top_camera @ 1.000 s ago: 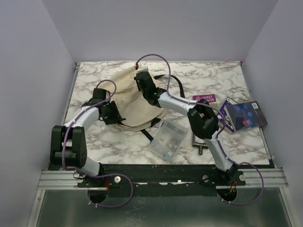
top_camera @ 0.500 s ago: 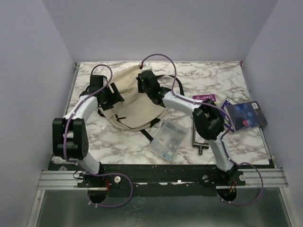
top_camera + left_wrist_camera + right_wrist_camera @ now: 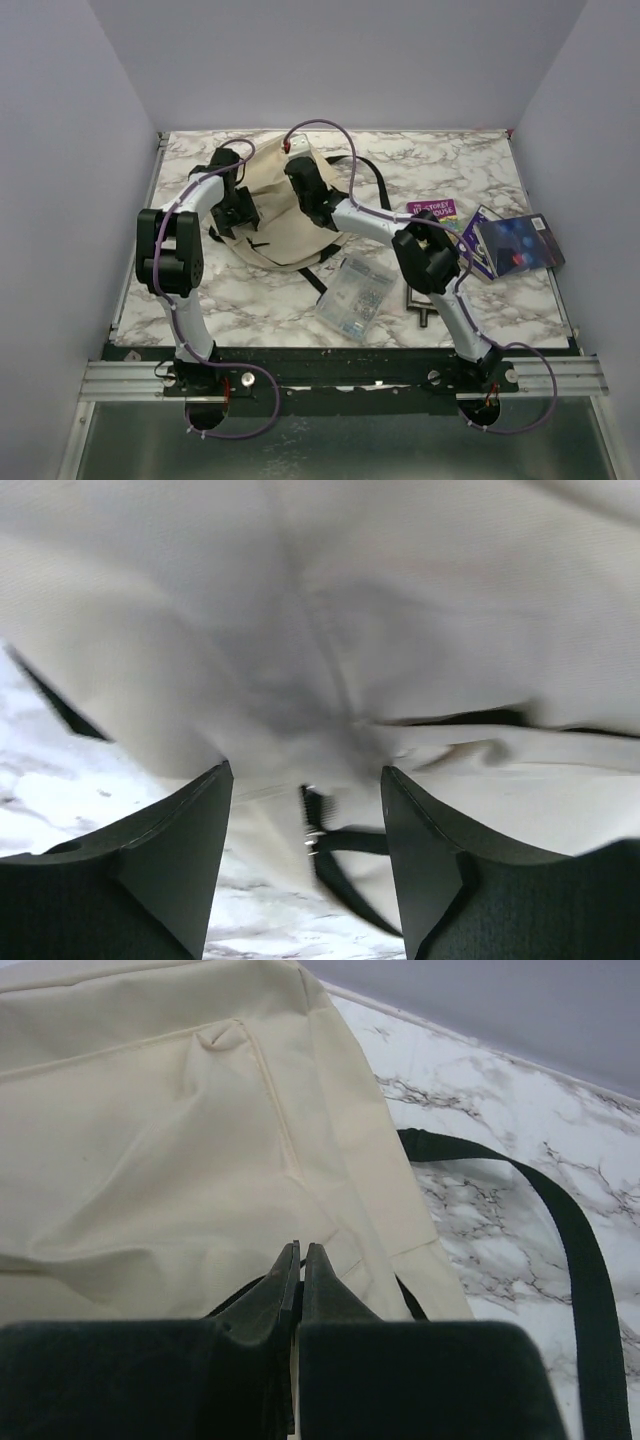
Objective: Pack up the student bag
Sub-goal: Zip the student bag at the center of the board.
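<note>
The left gripper holds its two dark fingers apart just over the left edge of the student bag, whose cream fabric fills the wrist view. The right gripper has its fingers pressed together at the bag's far right side (whether a fold of cloth is pinched there cannot be told), and a black strap curves over the marble beside it. The bag lies on the far middle of the table, with a clear plastic pouch near its front right edge and a purple card and a blue book farther right.
</note>
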`<state>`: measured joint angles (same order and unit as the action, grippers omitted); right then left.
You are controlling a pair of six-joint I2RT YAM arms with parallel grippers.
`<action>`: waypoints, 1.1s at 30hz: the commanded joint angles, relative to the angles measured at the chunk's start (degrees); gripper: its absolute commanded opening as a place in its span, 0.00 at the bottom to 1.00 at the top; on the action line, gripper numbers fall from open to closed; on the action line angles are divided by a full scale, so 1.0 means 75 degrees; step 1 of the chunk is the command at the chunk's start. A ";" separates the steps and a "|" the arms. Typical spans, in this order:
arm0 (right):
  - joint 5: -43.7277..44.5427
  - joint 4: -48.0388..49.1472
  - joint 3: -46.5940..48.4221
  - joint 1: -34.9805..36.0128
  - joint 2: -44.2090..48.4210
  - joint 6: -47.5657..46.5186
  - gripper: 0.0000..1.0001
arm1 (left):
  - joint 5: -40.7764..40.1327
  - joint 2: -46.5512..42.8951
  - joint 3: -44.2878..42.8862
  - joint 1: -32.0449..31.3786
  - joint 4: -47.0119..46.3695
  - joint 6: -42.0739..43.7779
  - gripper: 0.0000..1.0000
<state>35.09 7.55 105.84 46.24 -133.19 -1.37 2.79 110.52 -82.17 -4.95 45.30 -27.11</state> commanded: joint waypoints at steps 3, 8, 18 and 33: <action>0.0070 -0.0012 0.0677 -0.0943 -0.0580 0.0032 0.00 | -0.1021 0.0080 0.0064 0.0157 0.0751 0.0219 0.66; -0.1837 -0.0612 0.0533 -0.1153 -0.0533 0.0918 0.00 | -0.0145 -0.0924 0.0655 0.0213 -0.0152 0.0440 0.67; -0.5169 0.0064 -0.1137 -0.1138 0.0979 0.3212 0.00 | 0.2516 -0.1525 0.0836 0.0332 -0.1109 -0.0802 0.98; -0.5227 -0.0125 -0.1403 -0.1100 0.1658 0.3464 0.00 | 0.1828 -0.3291 0.3875 -0.0349 -0.2035 -0.4217 0.98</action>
<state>-2.48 6.28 96.27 37.45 -124.36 23.27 15.22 82.41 -51.96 -4.82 34.74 -51.70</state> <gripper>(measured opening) 0.008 0.981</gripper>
